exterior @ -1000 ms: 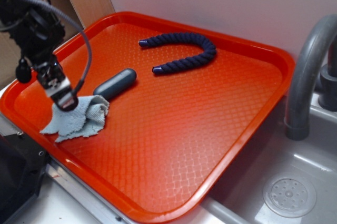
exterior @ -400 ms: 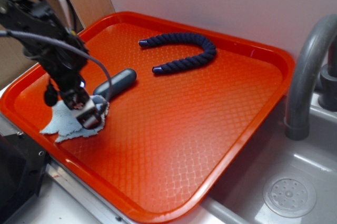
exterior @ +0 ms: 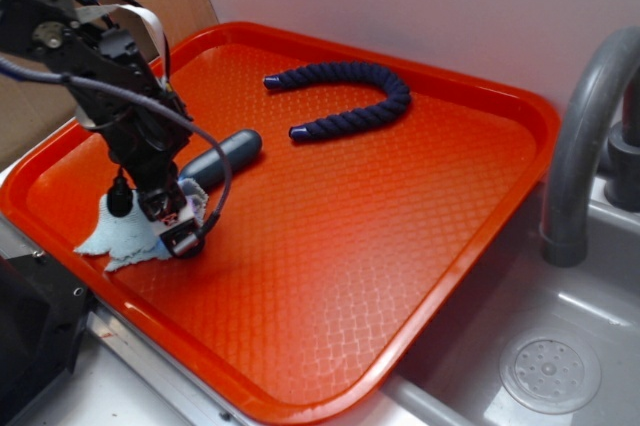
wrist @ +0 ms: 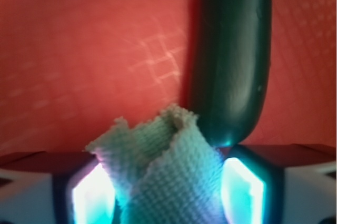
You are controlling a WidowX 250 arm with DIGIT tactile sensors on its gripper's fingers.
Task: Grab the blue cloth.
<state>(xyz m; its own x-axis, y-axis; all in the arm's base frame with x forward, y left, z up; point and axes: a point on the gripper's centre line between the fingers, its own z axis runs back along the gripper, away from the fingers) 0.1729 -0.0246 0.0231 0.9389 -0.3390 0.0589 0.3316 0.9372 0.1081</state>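
Your end effector was down low on the near left part of the orange tray, right on top of the blue cloth. In the wrist view you could see the cloth bunched up between the two fingers, with a fold of it poking up past the tips. The fingers were pressed in against both sides of the cloth, so the end effector was pinching it. The rest of the cloth was spread flat on the tray, sticking out to the left of the end effector. The dark capsule thing lay just beside the cloth, and in the wrist view its round end was right next to the cloth and one finger. The dark rope was curled like a U at the far side of the tray, well apart from the cloth. A grey tap stood over the sink to the right of the tray.
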